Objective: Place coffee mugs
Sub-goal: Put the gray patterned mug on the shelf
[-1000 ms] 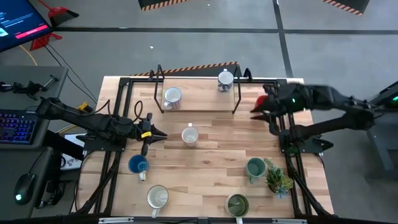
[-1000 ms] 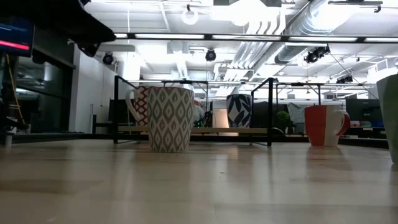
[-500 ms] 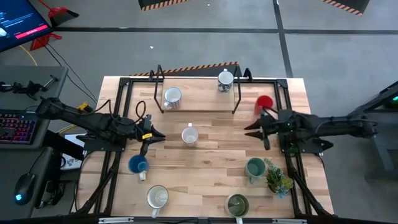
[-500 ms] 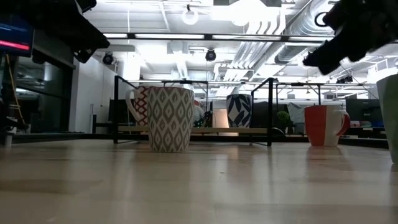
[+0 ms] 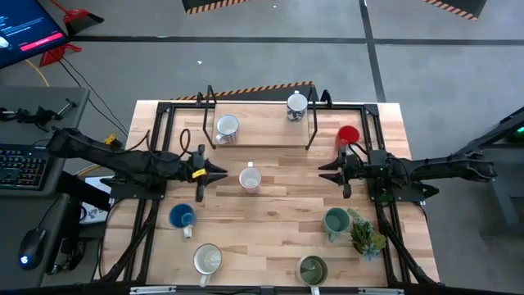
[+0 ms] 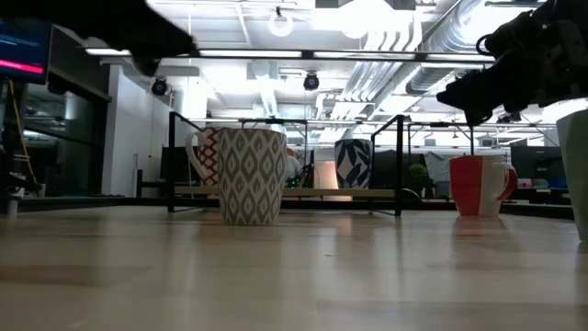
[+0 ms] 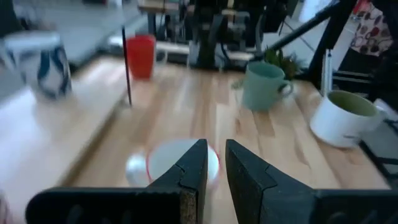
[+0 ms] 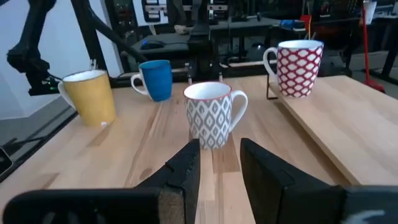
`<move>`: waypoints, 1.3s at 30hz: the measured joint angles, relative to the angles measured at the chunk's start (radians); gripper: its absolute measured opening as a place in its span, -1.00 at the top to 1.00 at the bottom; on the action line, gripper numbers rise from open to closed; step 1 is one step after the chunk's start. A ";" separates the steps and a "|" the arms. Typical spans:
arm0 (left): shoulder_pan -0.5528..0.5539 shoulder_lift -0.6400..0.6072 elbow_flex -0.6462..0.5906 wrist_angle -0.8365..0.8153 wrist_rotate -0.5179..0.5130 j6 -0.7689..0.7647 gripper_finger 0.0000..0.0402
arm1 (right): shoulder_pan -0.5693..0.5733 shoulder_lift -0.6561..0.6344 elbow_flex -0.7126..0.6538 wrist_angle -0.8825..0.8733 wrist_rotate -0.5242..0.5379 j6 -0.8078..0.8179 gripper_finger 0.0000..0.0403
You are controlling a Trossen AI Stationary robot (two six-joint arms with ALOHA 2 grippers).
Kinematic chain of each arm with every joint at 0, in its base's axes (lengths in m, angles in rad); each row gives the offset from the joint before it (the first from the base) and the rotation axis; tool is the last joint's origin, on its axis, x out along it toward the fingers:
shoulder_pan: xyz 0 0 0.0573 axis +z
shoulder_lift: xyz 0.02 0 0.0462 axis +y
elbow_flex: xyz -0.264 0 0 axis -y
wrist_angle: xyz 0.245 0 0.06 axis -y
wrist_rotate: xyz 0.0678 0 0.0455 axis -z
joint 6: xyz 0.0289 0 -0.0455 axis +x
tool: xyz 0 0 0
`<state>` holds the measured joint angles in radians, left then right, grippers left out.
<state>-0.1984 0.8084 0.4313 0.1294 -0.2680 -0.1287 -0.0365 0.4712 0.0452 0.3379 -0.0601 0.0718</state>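
A white mug with a grey diamond pattern stands upright on its base at the table's middle. My left gripper hovers just left of it, above its rim, fingers a narrow gap apart. My right gripper hangs to its right, pointing at it, also narrowly open. The red mug stands behind the right gripper, toward the far edge. Blue, cream, olive and teal mugs stand nearer the near edge.
A low wooden shelf in a black frame sits at the far side, carrying a red-patterned mug and a blue-patterned mug. A spiky potted plant stands beside the teal mug. Bare wood lies between the middle mug and the near-row mugs.
My right gripper has swung from beside the red mug toward the table's middle and come down, ending still higher than the patterned mug's rim, on its right. My left gripper has edged right toward that mug. No mug has moved.
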 joint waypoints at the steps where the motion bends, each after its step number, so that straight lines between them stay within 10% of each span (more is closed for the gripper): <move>1: 0.018 0.033 0.000 0.055 0.009 0.036 0.76 | -0.001 -0.001 0.000 0.003 0.000 0.000 0.52; 5: 0.132 0.167 0.039 0.152 0.115 0.134 0.76 | -0.001 0.000 0.000 -0.002 0.000 0.019 0.52; 12: 0.311 0.345 0.292 -0.170 0.345 0.149 0.76 | -0.001 0.000 0.000 -0.032 0.000 0.052 0.52; 29: 0.326 0.710 0.686 -0.613 0.374 0.235 0.75 | -0.001 0.000 0.000 -0.100 0.001 0.057 0.52; 39: 0.322 0.754 0.718 -0.722 0.374 0.209 0.75 | -0.001 0.000 0.000 -0.129 -0.001 0.052 0.52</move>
<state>0.1236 1.5627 1.1488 -0.5925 0.1059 0.0802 -0.0372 0.4709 0.0456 0.2084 -0.0614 0.1236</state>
